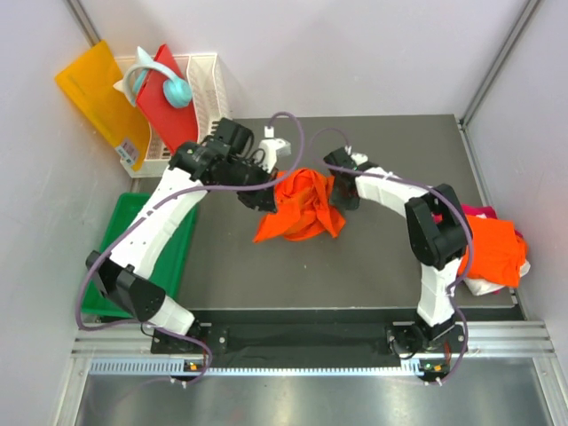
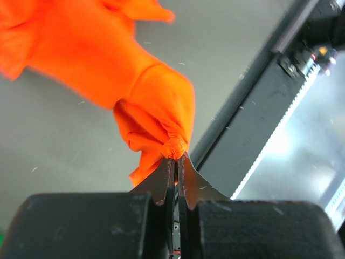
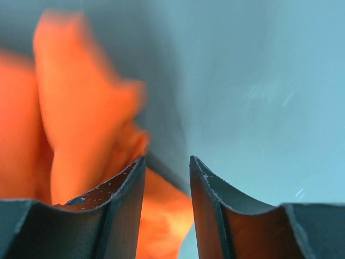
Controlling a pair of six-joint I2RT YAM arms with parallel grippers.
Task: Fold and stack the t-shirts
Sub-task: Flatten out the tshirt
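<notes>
soft, light and limp, this orange t-shirt [image 1: 300, 206]: no stiffness to lean on, likely to sag, drag and bunch wherever unsupported; probably grippy enough between the pads, yet apt to creep out of a thin pinch. best taken at two matching corners, shoulders or hem ends, so as to hang flat; grabbing mid-heap, only a knot to show for it

lies heaped in the middle of the dark table [image 1: 373, 266], between the two grippers. pinched at its left side by the left gripper [image 2: 176, 160], fingers pressed together on a small gathered wad of cloth, seemingly raised off the surface at that end, the rest trailing away toward the tabletop. right gripper [image 3: 167, 181] spread apart, nothing seen between the fingers, blurred orange cloth just beside and behind one of them; touching or not, cannot tell

no clear heading for the shirt: collar, sleeves and hem lost in the folds. as a heap, runs roughly from near-left to far-right in the overhead view, with one pointed flap toward the near-left. true long axis, collar to hem, not readable until spread out

well apart, at the table's right edge: more t-shirts [image 1: 493, 250], orange ones piled with a magenta-pink one [image 1: 480, 212] showing at the far side
</notes>
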